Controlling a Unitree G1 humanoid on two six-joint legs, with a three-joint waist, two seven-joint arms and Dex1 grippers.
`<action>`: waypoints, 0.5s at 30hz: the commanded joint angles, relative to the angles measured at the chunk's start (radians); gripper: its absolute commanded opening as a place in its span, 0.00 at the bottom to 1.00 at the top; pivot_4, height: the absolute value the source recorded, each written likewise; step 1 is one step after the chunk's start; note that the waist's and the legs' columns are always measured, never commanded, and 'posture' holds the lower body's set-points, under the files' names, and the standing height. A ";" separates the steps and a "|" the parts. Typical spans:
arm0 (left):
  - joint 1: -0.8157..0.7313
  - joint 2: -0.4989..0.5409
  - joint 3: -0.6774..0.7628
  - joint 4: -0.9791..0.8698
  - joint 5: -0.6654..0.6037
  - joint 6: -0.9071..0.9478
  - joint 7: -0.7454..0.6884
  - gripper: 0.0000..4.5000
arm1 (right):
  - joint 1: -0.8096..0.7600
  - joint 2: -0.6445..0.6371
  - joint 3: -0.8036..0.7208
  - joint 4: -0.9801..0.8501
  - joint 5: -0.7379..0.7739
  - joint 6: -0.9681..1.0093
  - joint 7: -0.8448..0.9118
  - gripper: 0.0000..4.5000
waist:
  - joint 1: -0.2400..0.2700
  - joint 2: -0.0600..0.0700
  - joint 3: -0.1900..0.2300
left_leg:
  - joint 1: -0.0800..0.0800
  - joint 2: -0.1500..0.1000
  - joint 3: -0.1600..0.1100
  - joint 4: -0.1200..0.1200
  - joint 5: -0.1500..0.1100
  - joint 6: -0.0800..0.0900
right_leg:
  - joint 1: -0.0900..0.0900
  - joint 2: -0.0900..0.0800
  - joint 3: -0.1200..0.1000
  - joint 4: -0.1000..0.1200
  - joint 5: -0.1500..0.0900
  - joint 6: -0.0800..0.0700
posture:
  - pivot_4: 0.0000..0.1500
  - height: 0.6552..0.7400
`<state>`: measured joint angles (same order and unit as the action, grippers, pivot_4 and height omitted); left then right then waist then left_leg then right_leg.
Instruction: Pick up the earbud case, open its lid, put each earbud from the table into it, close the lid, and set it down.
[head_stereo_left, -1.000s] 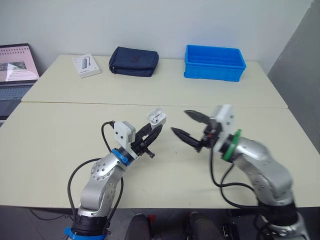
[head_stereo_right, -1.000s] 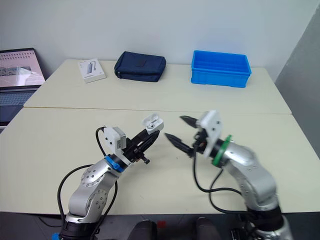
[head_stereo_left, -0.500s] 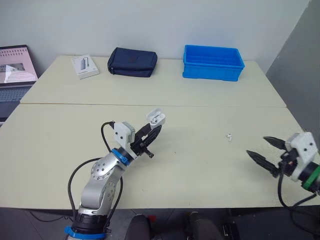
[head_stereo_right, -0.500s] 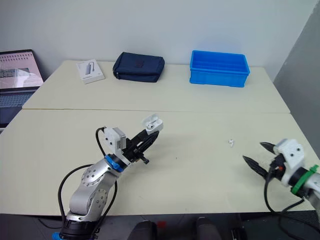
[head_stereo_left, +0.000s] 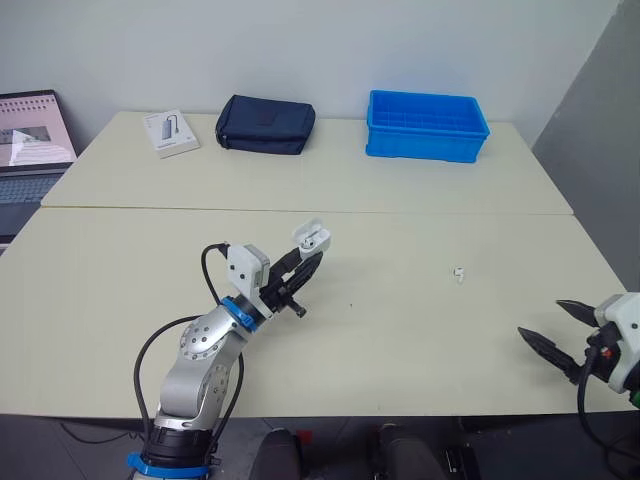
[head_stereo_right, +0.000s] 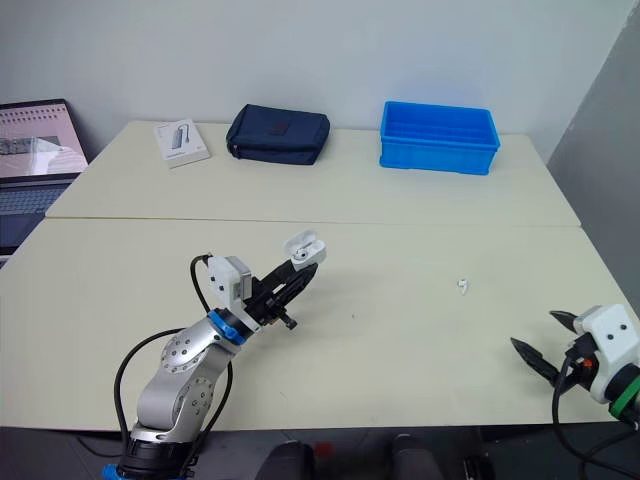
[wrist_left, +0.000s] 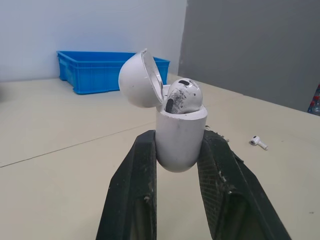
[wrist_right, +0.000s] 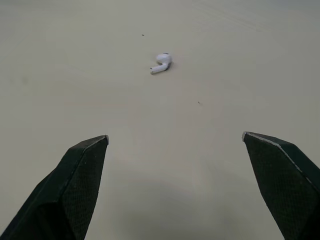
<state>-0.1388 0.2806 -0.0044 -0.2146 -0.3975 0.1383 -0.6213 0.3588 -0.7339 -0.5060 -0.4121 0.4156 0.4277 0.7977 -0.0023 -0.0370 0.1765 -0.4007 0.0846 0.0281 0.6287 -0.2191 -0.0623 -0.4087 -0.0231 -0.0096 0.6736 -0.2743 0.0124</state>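
With 12 o'clock taken as straight ahead of me across the table (head_stereo_left: 400, 340), my left claw (head_stereo_left: 308, 257) is at about 11 o'clock, raised above the near half of the tabletop. It is clenched on the earbud case (wrist_left: 180, 140): the two black fingers (wrist_left: 132, 190) press the lower body of the case from opposite sides, and the case stands upright between them. The lid (wrist_left: 137, 80) is open, hinged back and tilted away from the mouth of the case. One earbud (wrist_left: 182, 95) sits in the case, its rounded head above the rim. My right claw (head_stereo_left: 540, 317) is at about 4 o'clock, low over the near right corner of the table. It is released: the fingertips stand wide apart with nothing between them, and bare tabletop shows in the gap. The second earbud (head_stereo_left: 458, 273) lies on the table, well apart from both claws, at about 3 o'clock from the held case and about 10 o'clock from the right claw. In the right wrist view it lies ahead of the open fingers, touching neither. Along the far edge of the table, a blue bin (head_stereo_left: 427, 124) stands at about 1 o'clock, a navy pouch (head_stereo_left: 266, 123) at about 11 o'clock, and a white box (head_stereo_left: 172, 131) lies beyond the pouch at its 9 o'clock side. An open laptop (head_stereo_left: 35, 150) stands off the table at about 10 o'clock.
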 joint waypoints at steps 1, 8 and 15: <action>-0.012 0.001 0.011 -0.007 0.006 -0.028 0.002 0.17 | -0.060 -0.002 0.046 -0.023 -0.012 0.012 -0.036 1.00 | -0.002 0.000 0.000 | 0.000 0.000 0.000 0.000 0.000 0.000 | 0.000 0.000 0.000 0.000 0.000 0.000 | 1.00 0.91; -0.008 -0.002 0.009 -0.016 0.014 -0.024 0.006 0.17 | -0.278 0.101 0.246 0.054 -0.091 0.038 -0.182 1.00 | -0.002 0.000 0.000 | 0.000 0.000 0.000 0.001 0.000 0.000 | 0.000 0.000 0.000 0.001 0.001 0.000 | 1.00 0.91; -0.002 -0.002 0.010 -0.025 0.020 -0.021 0.006 0.17 | -0.509 0.241 0.326 0.227 -0.182 0.075 -0.381 1.00 | -0.001 0.000 0.000 | -0.001 -0.001 0.000 0.000 0.000 0.000 | 0.000 0.000 0.001 0.000 0.001 0.001 | 1.00 0.91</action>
<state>-0.1383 0.2786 0.0047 -0.1992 -0.3763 0.1372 -0.6182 -0.1271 -0.4978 -0.1728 -0.1917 0.2500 0.5082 0.4477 -0.0031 -0.0369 0.1766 -0.4013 0.0842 0.0281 0.6288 -0.2190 -0.0623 -0.4090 -0.0232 -0.0088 0.6740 -0.2733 0.0137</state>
